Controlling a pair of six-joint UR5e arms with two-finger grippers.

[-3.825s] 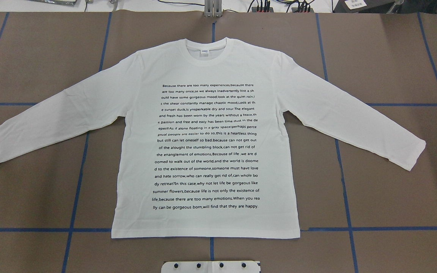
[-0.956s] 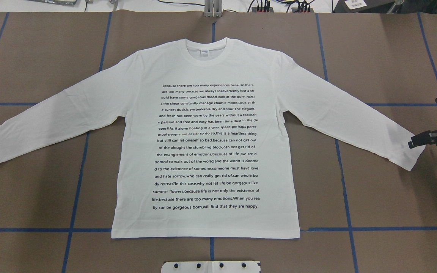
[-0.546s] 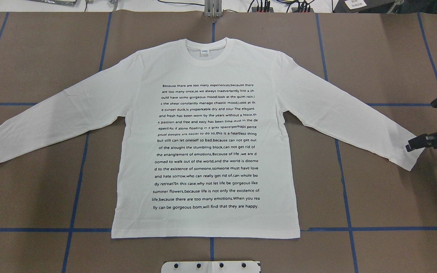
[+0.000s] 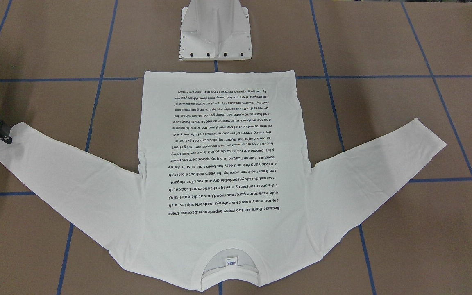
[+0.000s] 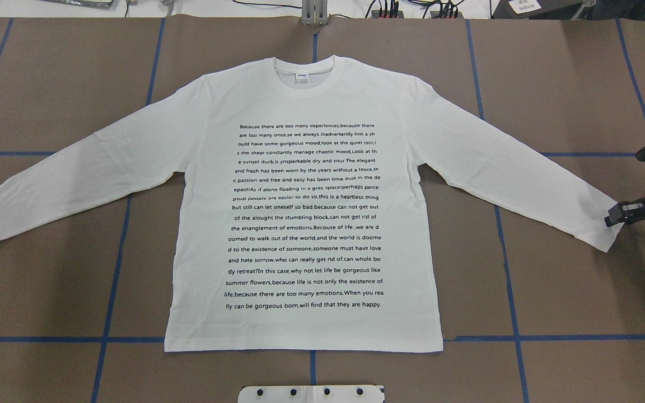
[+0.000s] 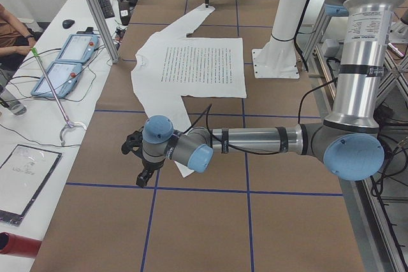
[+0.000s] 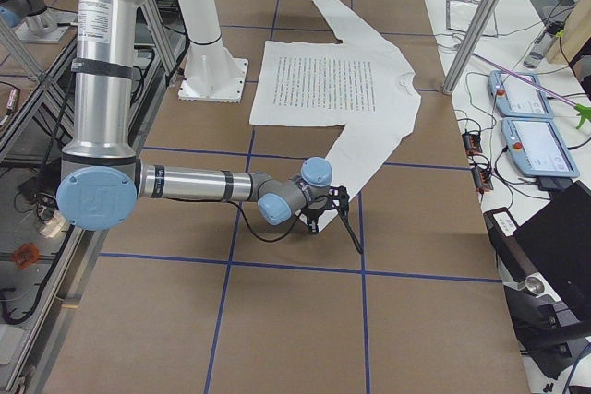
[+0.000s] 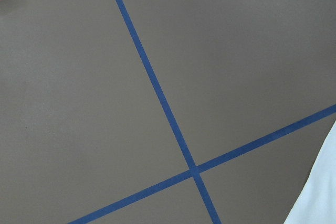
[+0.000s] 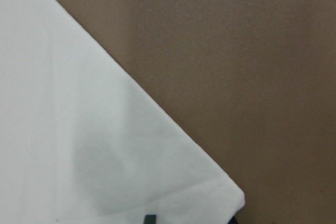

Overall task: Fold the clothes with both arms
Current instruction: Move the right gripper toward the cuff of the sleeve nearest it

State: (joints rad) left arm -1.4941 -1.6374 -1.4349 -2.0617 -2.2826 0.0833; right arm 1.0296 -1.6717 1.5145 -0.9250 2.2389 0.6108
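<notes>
The clothes, one white long-sleeved T-shirt [image 5: 305, 212] with black text lines, lie flat and spread out on the brown table, both sleeves out to the sides. My right gripper [image 5: 618, 215] comes in from the right edge and sits at that sleeve's cuff [image 5: 602, 224]; its jaws look open around the cuff corner [image 9: 220, 192]. From the front, the right gripper [image 4: 1, 132] touches the cuff's end. My left gripper [image 6: 137, 160] hovers just beyond the other cuff [image 6: 185, 170]; I cannot tell whether it is open or shut. The left wrist view holds a sliver of white cloth [image 8: 323, 192].
Blue tape lines [image 5: 510, 291] grid the brown table cover. The white pedestal base [image 4: 215, 30] stands just beyond the shirt's hem. Tablets [image 6: 67, 62] and cables lie on a side bench, with a person's arm [image 6: 13, 27] beside them.
The right gripper, absent 3.8 s ago, came in from the right edge and has come down to the table at the right cuff. The shirt has not moved.
</notes>
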